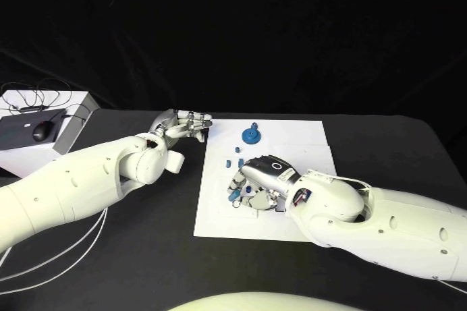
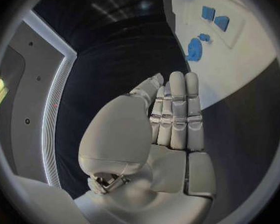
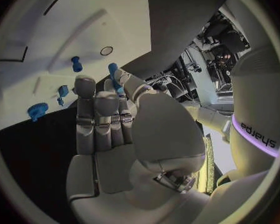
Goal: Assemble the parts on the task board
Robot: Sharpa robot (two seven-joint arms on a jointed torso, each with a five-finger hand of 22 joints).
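The white task board (image 1: 292, 139) lies mid-table. My right hand (image 1: 255, 186) hovers low over its near left part and pinches a small blue peg (image 3: 113, 70) between the thumb and a finger. Another blue peg (image 3: 75, 63) stands on the board beyond the fingers. A blue gear (image 1: 252, 134) sits near the board's far edge, with small blue pieces (image 1: 237, 150) between it and my right hand. My left hand (image 1: 181, 126) is raised over the black table just off the board's far left corner, fingers straight and holding nothing. From that wrist the gear (image 2: 194, 49) lies ahead of the fingers (image 2: 177, 109).
A white box (image 1: 68, 132) carrying a black device and a mouse (image 1: 40, 131) stands at the table's far left, cables trailing beside it. Black tabletop (image 1: 389, 149) surrounds the board. Shallow recesses (image 3: 18, 52) mark the board's surface.
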